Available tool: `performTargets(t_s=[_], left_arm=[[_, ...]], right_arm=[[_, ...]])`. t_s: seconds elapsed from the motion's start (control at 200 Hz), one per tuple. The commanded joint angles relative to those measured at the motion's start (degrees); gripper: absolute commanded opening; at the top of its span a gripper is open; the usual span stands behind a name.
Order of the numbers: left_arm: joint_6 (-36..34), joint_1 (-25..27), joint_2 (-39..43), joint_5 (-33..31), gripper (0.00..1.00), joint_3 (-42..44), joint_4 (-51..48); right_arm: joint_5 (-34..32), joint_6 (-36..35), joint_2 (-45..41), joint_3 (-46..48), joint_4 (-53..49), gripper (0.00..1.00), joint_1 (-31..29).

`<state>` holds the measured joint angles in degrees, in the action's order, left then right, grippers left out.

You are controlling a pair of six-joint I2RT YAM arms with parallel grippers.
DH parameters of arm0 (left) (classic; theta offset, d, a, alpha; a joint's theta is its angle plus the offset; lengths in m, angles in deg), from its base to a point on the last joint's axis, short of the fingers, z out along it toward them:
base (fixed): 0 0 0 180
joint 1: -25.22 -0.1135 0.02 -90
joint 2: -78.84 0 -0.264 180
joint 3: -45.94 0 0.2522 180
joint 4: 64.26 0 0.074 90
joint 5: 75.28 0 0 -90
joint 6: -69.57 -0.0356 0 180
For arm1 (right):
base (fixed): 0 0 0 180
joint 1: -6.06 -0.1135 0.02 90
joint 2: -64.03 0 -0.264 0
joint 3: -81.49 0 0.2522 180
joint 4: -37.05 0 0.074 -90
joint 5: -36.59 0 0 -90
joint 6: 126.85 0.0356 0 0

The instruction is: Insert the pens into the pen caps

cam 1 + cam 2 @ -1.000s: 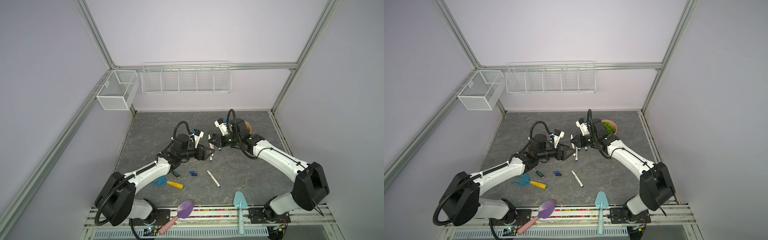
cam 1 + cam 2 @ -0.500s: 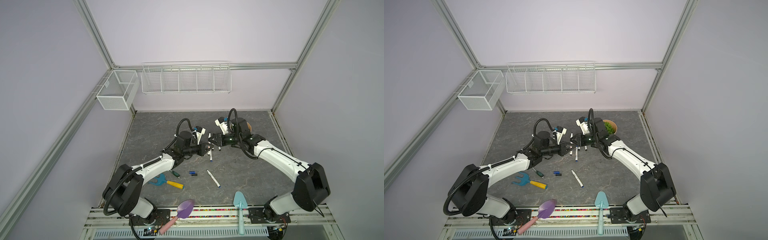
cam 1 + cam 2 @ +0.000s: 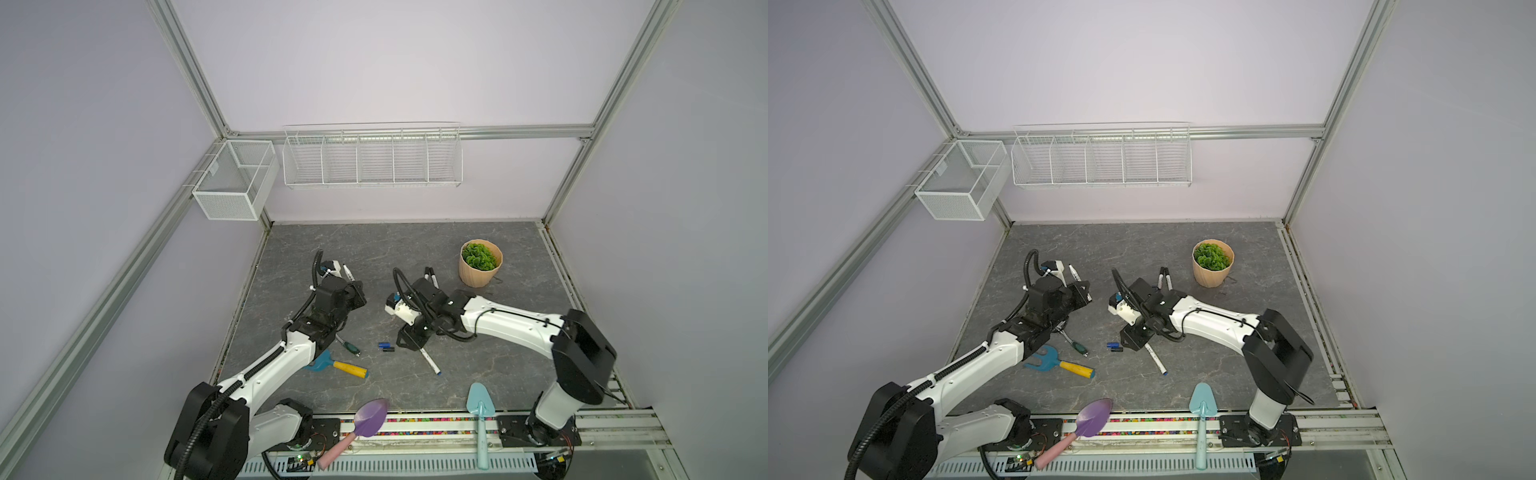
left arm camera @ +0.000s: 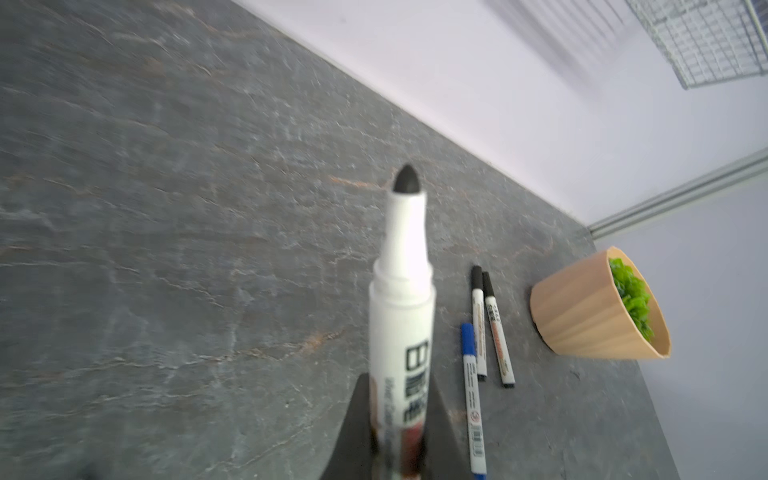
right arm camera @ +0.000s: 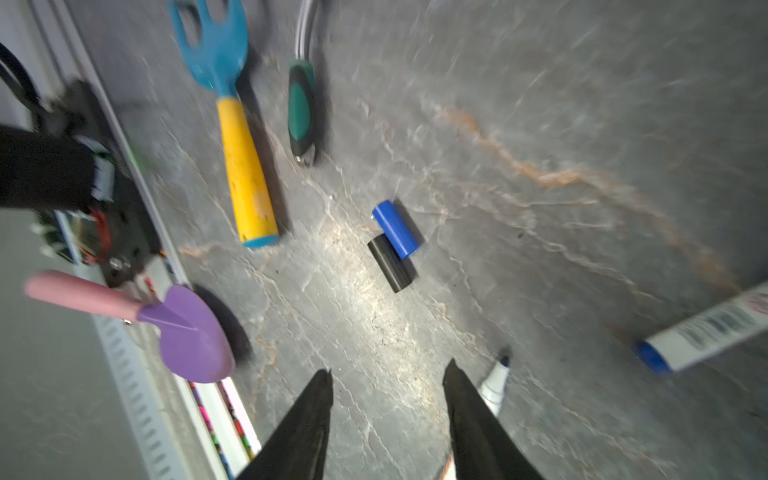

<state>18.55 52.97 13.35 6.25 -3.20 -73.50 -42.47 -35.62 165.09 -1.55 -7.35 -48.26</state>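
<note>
My left gripper (image 4: 398, 378) is shut on an uncapped white pen (image 4: 401, 316) with a black tip, held above the table; in both top views it (image 3: 357, 297) (image 3: 1084, 291) sits left of centre. My right gripper (image 5: 390, 368) is open and empty, low over the table (image 3: 409, 343). A blue pen cap (image 5: 395, 228) and a black pen cap (image 5: 391, 262) lie touching just ahead of it (image 3: 383, 344). An uncapped blue-tipped pen (image 5: 494, 382) (image 3: 429, 361) lies beside one finger. Three capped pens (image 4: 482, 332) lie near the pot.
A tan plant pot (image 3: 480, 262) stands at the back right. A blue rake with a yellow handle (image 3: 336, 365) and a green-handled wrench (image 3: 351, 347) lie left of the caps. Purple (image 3: 370, 419) and teal (image 3: 480, 405) trowels rest on the front rail.
The grippers met at mid-table around a pen; the left one shut on it and the right one let go. They have since parted, and the right has dropped toward the caps.
</note>
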Motion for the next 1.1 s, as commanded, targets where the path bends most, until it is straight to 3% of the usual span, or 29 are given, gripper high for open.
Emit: performTargets(t_s=[0.0,0.48,0.805,0.925,1.094], left_arm=[[0.89,0.03,1.67,-7.03,0.0,0.22,-2.62],[0.53,-0.06,1.89,-5.46,0.0,0.48,-3.02],[0.35,-0.15,1.74,-5.17,0.0,0.33,-2.94],[0.33,-0.15,1.01,-4.31,0.0,0.18,-2.67],[0.53,-0.15,0.2,-3.35,0.0,0.13,-2.58]], right_arm=[[-6.81,-6.16,3.88,-4.01,-3.52,0.48,-1.19],[-7.86,-12.26,17.26,-14.64,-9.51,0.46,-4.47],[-13.09,-13.02,16.92,-12.79,-10.57,0.38,-4.7],[-17.0,-10.79,16.54,-12.33,-9.89,0.39,-3.07],[-16.61,-9.24,14.88,-12.45,-9.08,0.43,-1.23]])
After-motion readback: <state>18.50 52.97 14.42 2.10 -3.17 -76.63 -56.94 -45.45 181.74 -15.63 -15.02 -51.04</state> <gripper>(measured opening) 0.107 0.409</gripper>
